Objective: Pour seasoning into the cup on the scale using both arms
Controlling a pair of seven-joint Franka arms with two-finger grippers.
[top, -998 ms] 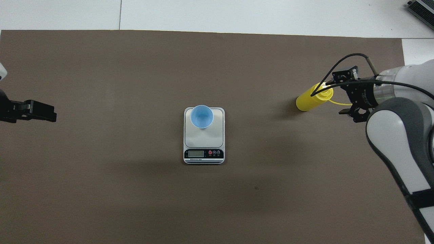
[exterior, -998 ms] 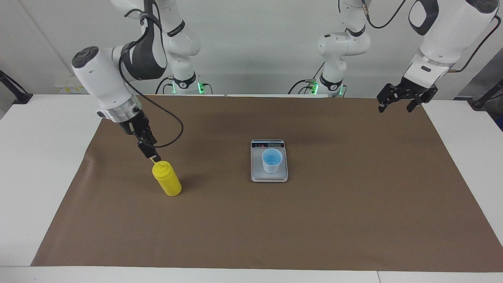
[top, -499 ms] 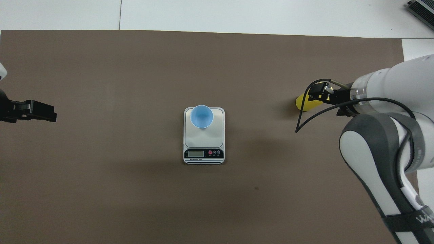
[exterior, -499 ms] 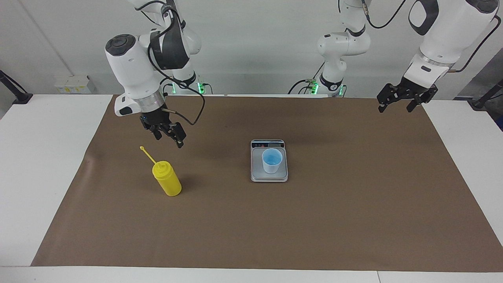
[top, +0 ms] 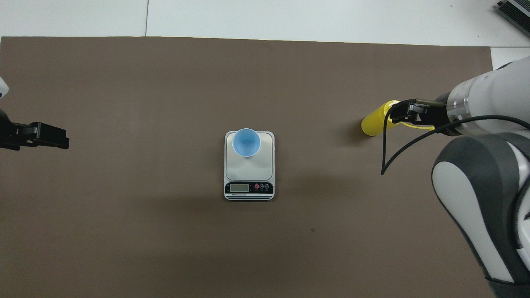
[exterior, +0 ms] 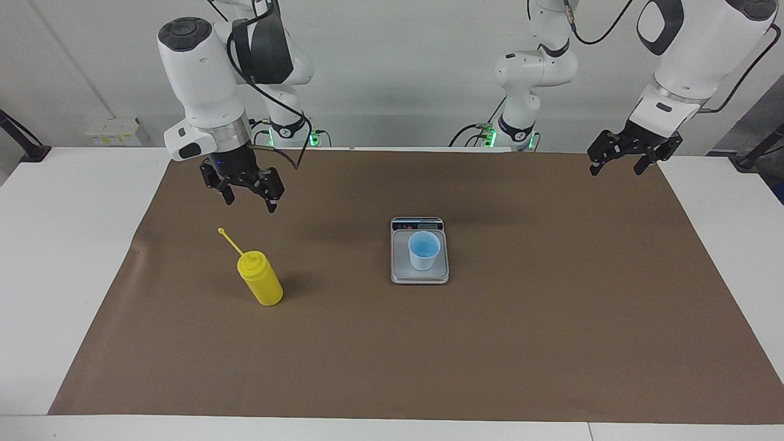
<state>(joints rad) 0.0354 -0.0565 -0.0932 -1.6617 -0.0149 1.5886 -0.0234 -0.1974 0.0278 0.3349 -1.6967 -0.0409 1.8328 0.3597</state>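
A second ago the right gripper was down at the top of the yellow bottle, its fingers at the thin cap stick; since then it has let go, lifted nearly straight up, and it now hangs open and empty just above the bottle's top. The stick now juts free from the cap, pointing up and toward the robots, so the nozzle looks to have been uncapped, and the next step is probably to bring the right gripper to the stick. The bottle stands upright on the mat toward the right arm's end of the surface, unmoved over that second. The pale blue cup sits upright on the scale at the middle of the mat, on the part of the plate farther from the display strip, with no seasoning visible in it yet. The right arm's wrist points almost straight down, forearm upright above it. The left gripper hangs open and empty over the middle of the mat's edge at its own end, waiting, just as it did a second ago.
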